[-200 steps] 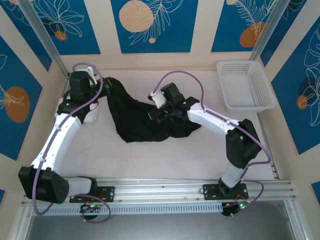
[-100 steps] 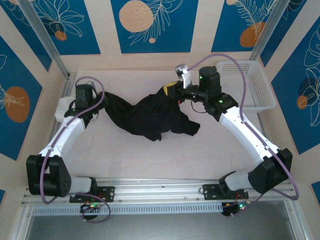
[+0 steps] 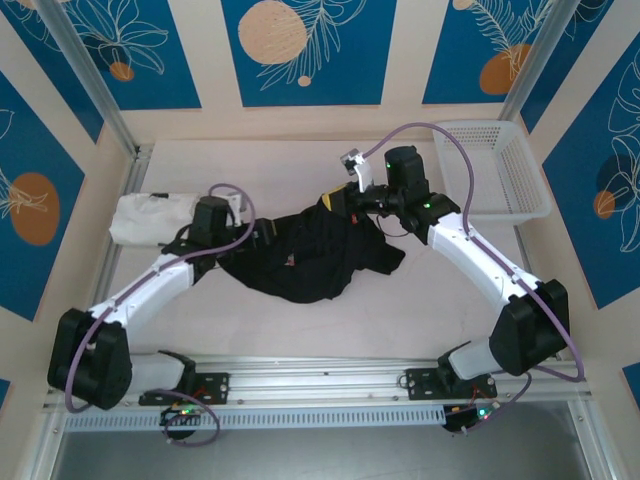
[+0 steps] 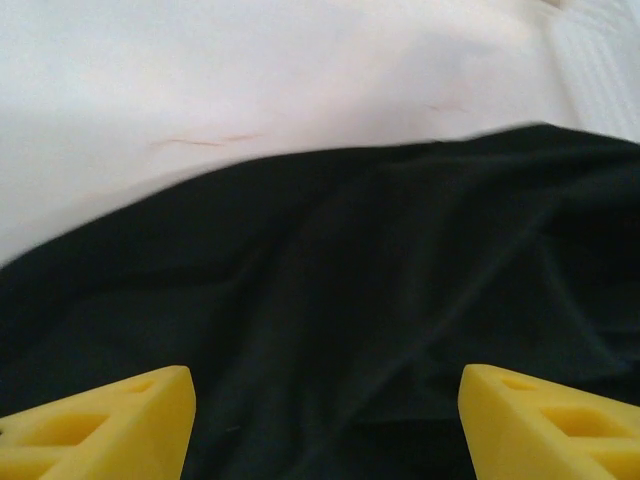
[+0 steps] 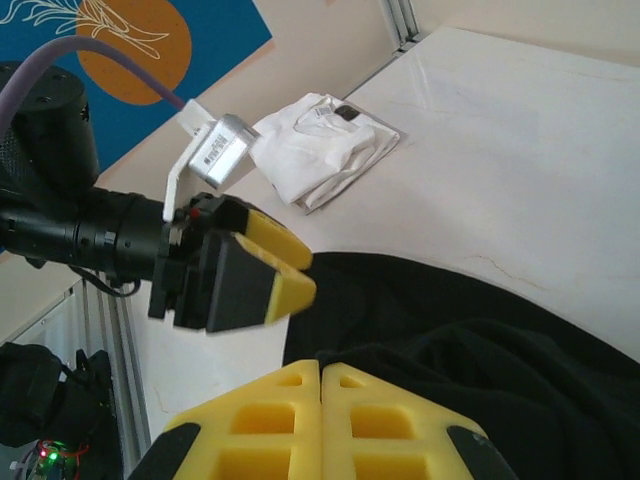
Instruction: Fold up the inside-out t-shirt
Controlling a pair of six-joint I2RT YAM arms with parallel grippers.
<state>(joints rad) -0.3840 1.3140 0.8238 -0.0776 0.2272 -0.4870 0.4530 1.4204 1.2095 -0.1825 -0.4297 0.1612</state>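
1. The left pincer stands wide open with nothing in it, just above the black soft cloth t-shirt. The shirt lies in a crumpled heap at the middle of the pale smooth desk, between the two arms. Closing here would likely gather a bunch from mid-panel rather than a hem or sleeve, so the fold would start crooked.
2. If those open tips go down too deep, they could catch several layers at once. A lift would then drag the whole heap instead of spreading it.
3. The right pincer is closed tight at the far edge of the heap. From above, the cloth peaks up toward it, but I cannot tell whether any cloth is pinched between the tips. If the bite is thin, a pull could slip it free and that edge would drop back into the pile.
4. The two pincers sit near each other over the same heap. An inward move by either could knock one against the other.
5. The white folded cloth garment lies at the desk's left side, beside the left arm and apart from the shirt. A leftward tug or sweep could drag black cloth over it or nudge it out of shape.
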